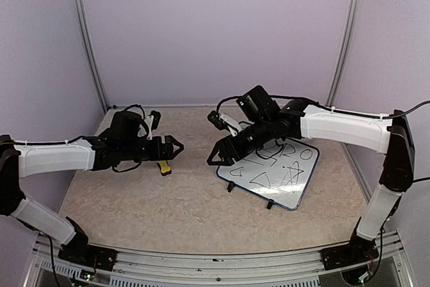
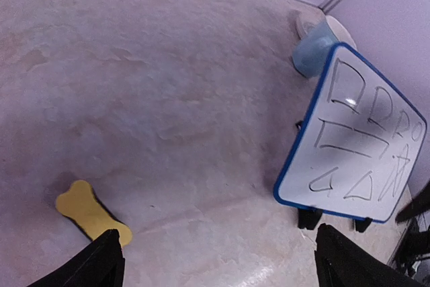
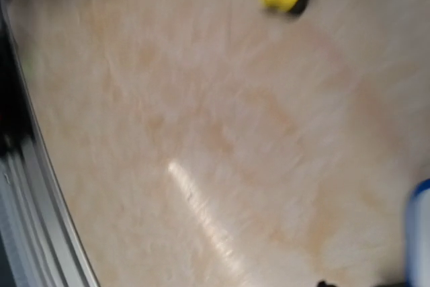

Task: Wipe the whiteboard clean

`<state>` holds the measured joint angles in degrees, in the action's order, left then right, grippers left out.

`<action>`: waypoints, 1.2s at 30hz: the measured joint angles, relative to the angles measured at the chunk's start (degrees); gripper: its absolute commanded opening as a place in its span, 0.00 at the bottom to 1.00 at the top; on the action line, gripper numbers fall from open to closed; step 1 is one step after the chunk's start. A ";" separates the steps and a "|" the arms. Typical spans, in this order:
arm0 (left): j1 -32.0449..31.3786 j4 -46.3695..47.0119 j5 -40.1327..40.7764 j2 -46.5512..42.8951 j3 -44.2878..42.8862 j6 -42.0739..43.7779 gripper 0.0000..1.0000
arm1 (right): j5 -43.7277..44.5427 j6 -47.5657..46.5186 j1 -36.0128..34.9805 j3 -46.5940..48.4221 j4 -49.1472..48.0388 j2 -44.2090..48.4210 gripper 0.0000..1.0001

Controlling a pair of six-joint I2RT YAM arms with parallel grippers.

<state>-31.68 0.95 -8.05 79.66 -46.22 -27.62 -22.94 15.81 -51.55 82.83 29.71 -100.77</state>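
Tabletop (image 2: 168, 99) — mug (image 2: 310, 55) beside scribbled whiteboard (image 2: 356, 139).

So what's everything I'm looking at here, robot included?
whiteboard: one, white with a blue rim and black feet, covered in black scribbles, on the right side of the table
sponge eraser: one, yellow with a black back, on the table left of the board
mug: one, pale blue, behind the board's far corner
table: one, beige marbled top
walls: pale purple, around the table
arms: two, white and black, one on each side
left hand: one, black, open, above the eraser
right hand: one, black, open, at the board's left edge
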 measured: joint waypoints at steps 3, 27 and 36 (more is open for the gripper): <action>-6.05 3.30 -0.02 0.00 3.23 0.50 0.87 | -2.19 0.31 5.97 2.16 0.44 2.01 0.64; -27.63 -6.82 7.08 35.34 -24.37 9.86 0.38 | -8.46 0.07 33.86 4.81 7.82 14.51 0.64; -27.61 -9.60 12.09 40.70 -30.75 9.53 0.20 | -8.79 0.07 34.51 2.69 9.29 15.43 0.64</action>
<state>-59.29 -8.64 4.03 120.36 -76.97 -18.09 -31.73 15.88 -17.04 85.52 39.00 -85.34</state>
